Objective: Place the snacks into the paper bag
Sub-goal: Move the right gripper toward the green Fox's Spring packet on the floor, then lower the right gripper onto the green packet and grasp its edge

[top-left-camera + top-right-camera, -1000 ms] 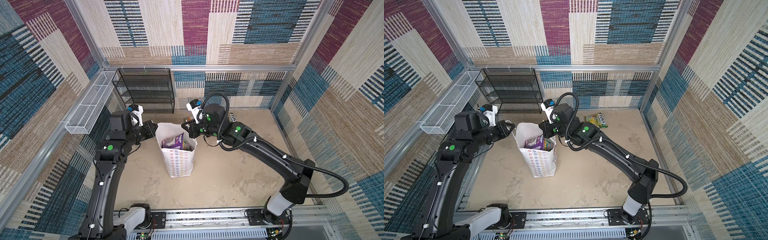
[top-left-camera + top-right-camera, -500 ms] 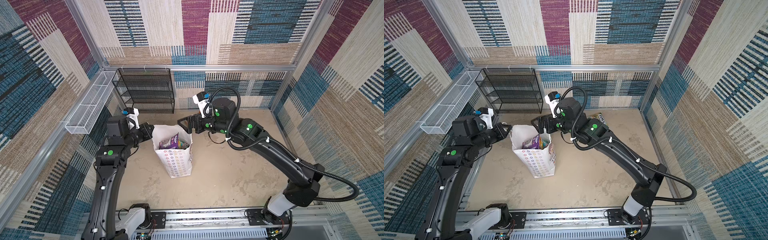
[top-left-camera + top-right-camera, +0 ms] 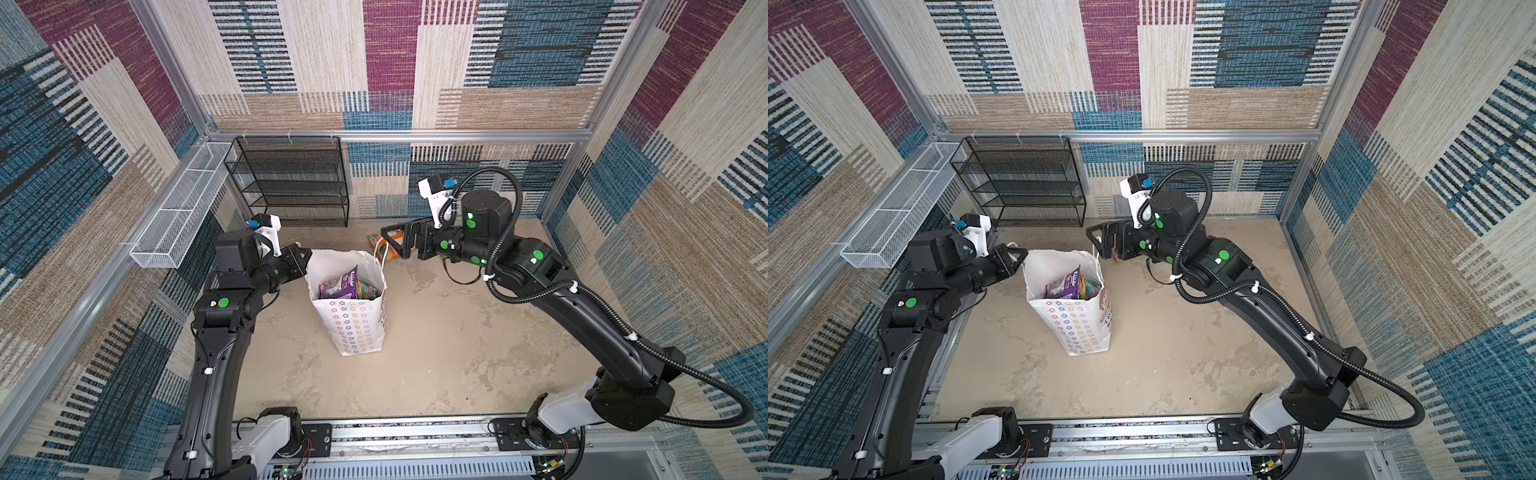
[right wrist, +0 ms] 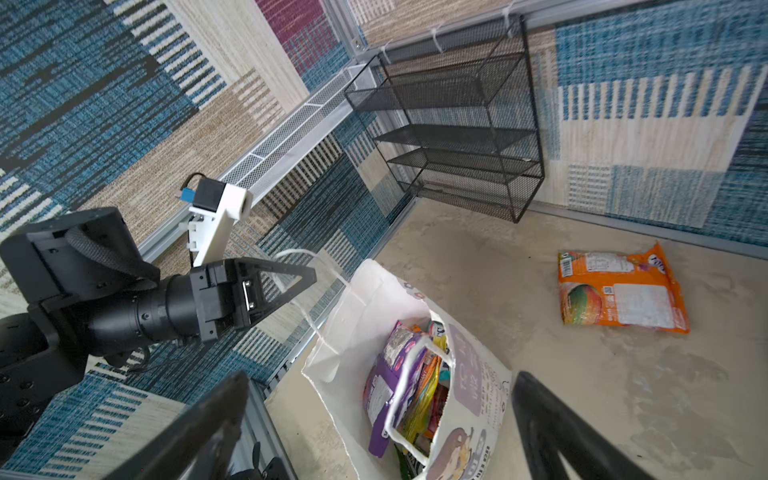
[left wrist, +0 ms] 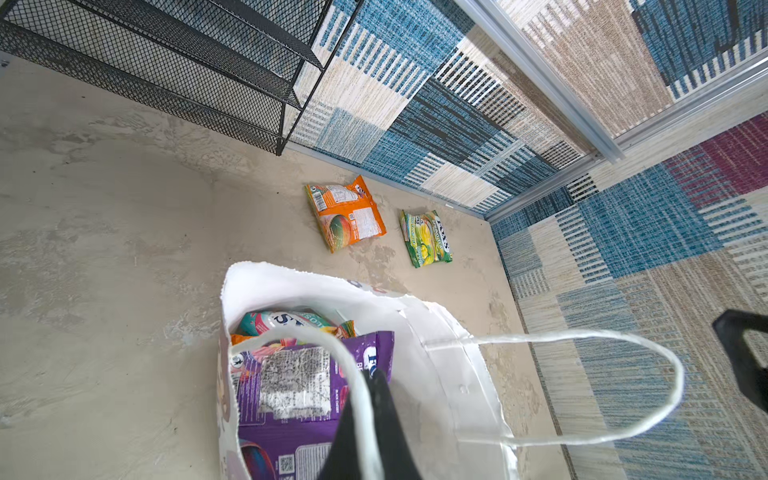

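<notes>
left arm stood up from the near rail and bent forward, left gripper (image 3: 305,254) pinched shut on the cord handle of the paper bag (image 3: 353,324). right arm arched inward, wrist level, right gripper (image 3: 392,243) with jaws spread wide.

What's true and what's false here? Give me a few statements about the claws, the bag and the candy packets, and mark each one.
1. The left claw is shut on the paper bag's cord handle. True.
2. The right claw grips a packet. False: it is open and empty.
3. A purple packet stands inside the bag. True.
4. Every packet is in the bag. False: an orange packet and a green packet lie on the floor.
</notes>
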Controlling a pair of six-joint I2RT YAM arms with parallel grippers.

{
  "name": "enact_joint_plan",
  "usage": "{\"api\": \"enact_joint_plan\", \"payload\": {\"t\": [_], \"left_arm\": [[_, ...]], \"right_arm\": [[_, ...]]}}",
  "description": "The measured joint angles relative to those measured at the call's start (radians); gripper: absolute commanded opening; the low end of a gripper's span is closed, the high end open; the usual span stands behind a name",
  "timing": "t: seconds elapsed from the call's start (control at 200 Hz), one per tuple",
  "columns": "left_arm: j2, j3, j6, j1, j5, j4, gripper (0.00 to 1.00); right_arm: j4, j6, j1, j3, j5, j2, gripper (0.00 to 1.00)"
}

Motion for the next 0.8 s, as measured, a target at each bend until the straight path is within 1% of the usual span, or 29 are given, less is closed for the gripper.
{"api": "enact_joint_plan", "payload": {"t": [0.11, 0.215, 0.366, 0.501, 0.636, 0.801], "left_arm": [[0.001, -0.002, 0.000, 0.000, 0.009, 0.000, 0.00], [0.002, -0.003, 0.000, 0.001, 0.010, 0.000, 0.00], [0.002, -0.004, -0.001, 0.002, 0.012, 0.000, 0.00], [0.005, -0.005, -0.004, 0.002, 0.013, 0.001, 0.00], [0.005, -0.006, -0.004, 0.002, 0.013, 0.002, 0.00], [0.005, -0.008, -0.004, 0.002, 0.016, 0.008, 0.00]], "right_arm": [[0.044, 0.013, -0.122, -0.078, -0.032, -0.039, 1.00], [0.116, 0.053, -0.275, -0.228, -0.074, -0.058, 1.00], [0.223, 0.136, -0.477, -0.456, -0.124, -0.055, 1.00], [0.362, 0.196, -0.600, -0.598, -0.135, -0.005, 1.00], [0.467, 0.222, -0.683, -0.639, -0.135, 0.116, 1.00], [0.543, 0.224, -0.747, -0.568, -0.135, 0.327, 1.00]]}}
